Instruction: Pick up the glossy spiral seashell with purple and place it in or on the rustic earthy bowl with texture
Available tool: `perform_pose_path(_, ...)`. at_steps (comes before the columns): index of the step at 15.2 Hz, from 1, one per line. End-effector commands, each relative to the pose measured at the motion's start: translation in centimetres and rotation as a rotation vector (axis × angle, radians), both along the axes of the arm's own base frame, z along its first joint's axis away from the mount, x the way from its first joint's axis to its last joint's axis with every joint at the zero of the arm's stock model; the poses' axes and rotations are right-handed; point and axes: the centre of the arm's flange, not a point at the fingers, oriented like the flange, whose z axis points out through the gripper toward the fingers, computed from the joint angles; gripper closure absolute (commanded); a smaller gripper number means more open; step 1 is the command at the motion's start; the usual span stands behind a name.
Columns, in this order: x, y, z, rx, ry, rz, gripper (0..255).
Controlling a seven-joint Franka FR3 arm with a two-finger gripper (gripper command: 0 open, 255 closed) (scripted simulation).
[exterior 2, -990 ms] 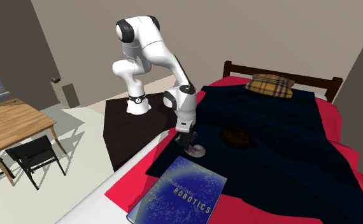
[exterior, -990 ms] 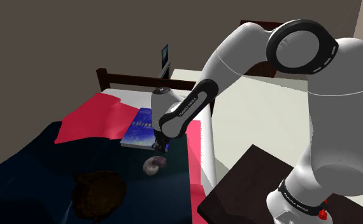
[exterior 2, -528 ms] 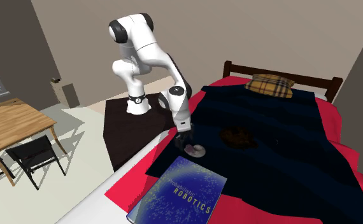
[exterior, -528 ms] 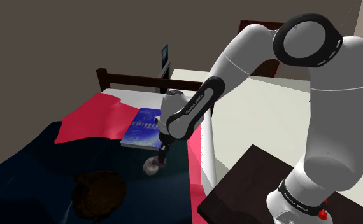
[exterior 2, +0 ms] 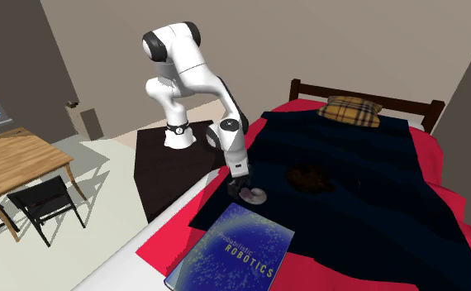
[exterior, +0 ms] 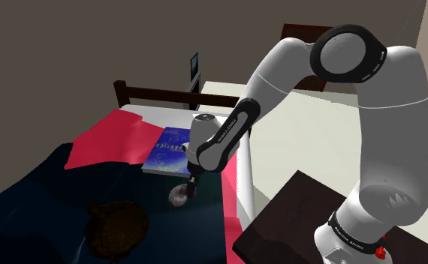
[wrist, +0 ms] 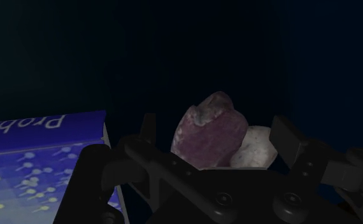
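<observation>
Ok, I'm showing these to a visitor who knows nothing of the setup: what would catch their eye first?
Probably the big white arm bent from its stand down over the bed, its black pincer open around a purplish seashell on the dark blanket. Next, the blue book lettered ROBOTICS, lying on the red cover close to the shell.

1. Seashell (wrist: 212, 137): glossy, mauve-purple with a whitish portion. It lies on the bed's dark blanket (exterior 2: 374, 190), near the blanket's edge.
2. Bowl (exterior 2: 308, 177): dark brown, rough-textured, apparently upright. It rests on the same blanket, apart from the seashell.
</observation>
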Motion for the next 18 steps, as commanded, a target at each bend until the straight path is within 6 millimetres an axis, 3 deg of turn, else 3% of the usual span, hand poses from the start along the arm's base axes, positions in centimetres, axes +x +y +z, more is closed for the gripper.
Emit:
perform_pose_path(1,0.0,0.0,0.0,0.000,0.000,0.000,0)
perform_pose_path(4,0.0,0.0,0.0,0.000,0.000,0.000,0)
perform_pose_path(5,0.0,0.0,0.0,0.000,0.000,0.000,255)
perform_pose_path(14,0.0,0.0,0.0,0.000,0.000,0.000,255)
perform_pose_path(18,0.0,0.0,2.1,0.000,0.000,0.000,255)
